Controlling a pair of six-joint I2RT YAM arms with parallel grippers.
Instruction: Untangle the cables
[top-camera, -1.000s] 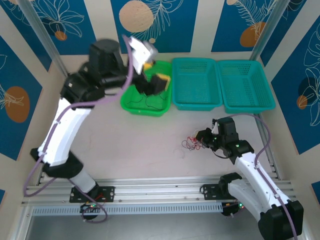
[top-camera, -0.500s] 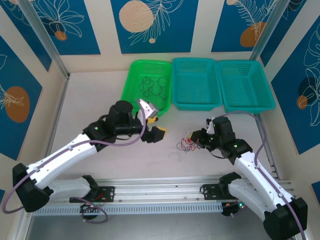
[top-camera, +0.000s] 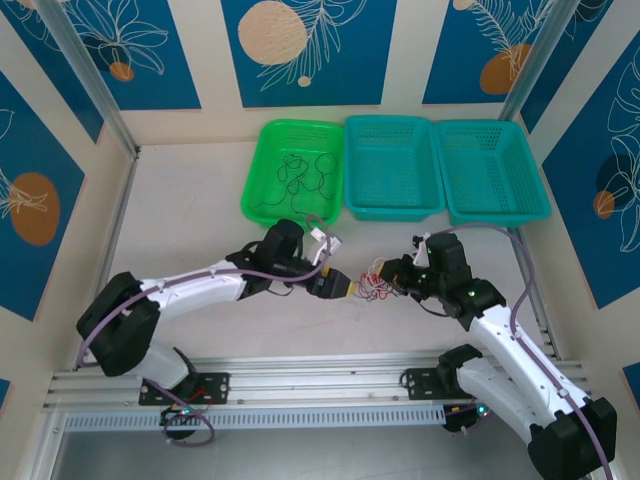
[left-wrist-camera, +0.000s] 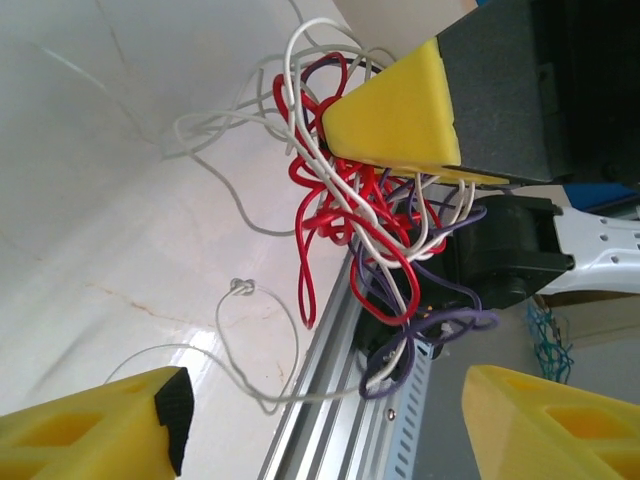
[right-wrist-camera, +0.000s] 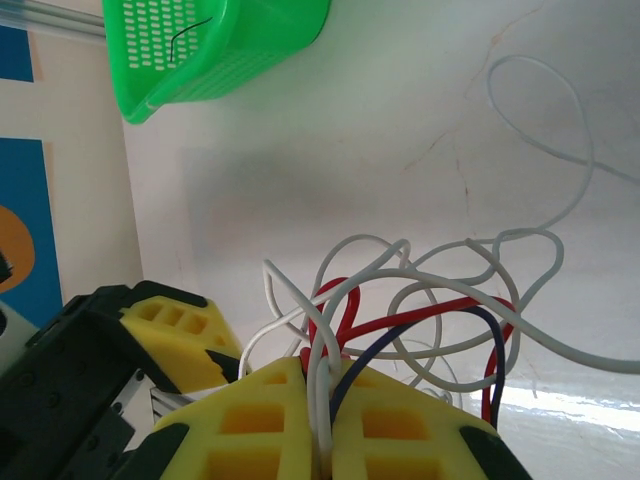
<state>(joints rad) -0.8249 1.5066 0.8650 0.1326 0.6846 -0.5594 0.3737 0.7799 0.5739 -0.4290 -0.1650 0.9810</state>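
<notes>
A tangle of red, white and purple cables (top-camera: 372, 286) hangs above mid-table, and it appears again as the cable tangle (left-wrist-camera: 355, 200) and the looping cables (right-wrist-camera: 430, 300). My right gripper (top-camera: 394, 280) is shut on its strands, pinched between the yellow fingers (right-wrist-camera: 270, 420) of the right gripper (right-wrist-camera: 320, 385). My left gripper (top-camera: 341, 285) sits just left of the tangle, open; its left gripper (left-wrist-camera: 325, 400) spans wide below the bundle with nothing between the fingers. Thin black cables (top-camera: 300, 172) lie in the green basket (top-camera: 262, 205).
Two teal baskets (top-camera: 392, 205) (top-camera: 494, 212) stand at the back, right of the green one. The green basket (right-wrist-camera: 200, 60) is just behind and left of the tangle. A metal rail (left-wrist-camera: 340, 400) runs along the table's near edge under the left gripper. A thin white strand (left-wrist-camera: 235, 290) trails loose on the table.
My left arm swung from the green basket down across the table to the tangle's left side. The right gripper stayed shut on the cables, shifting them slightly.
</notes>
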